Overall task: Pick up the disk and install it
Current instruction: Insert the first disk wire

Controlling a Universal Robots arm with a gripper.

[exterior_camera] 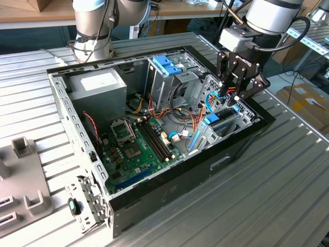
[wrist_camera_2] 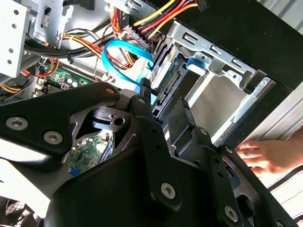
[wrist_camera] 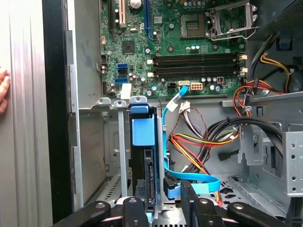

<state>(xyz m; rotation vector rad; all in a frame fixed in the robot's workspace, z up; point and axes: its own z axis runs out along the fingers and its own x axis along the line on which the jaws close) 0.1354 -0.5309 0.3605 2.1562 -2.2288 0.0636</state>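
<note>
End effector: my end effector hovers over the case at its 3 o'clock side in the exterior view, spread wider than the disk is thick
Disk: the disk stands on edge in the drive bay, its near end between the jaws
Cable: blue data cable just beside the disk
Hand: a person's hand rests on the surface beside the case

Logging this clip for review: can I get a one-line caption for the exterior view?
The gripper hangs over the disk, which stands on edge inside the open computer case.

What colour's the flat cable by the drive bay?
Light blue flat cable, clearest in the first wrist view.
</note>
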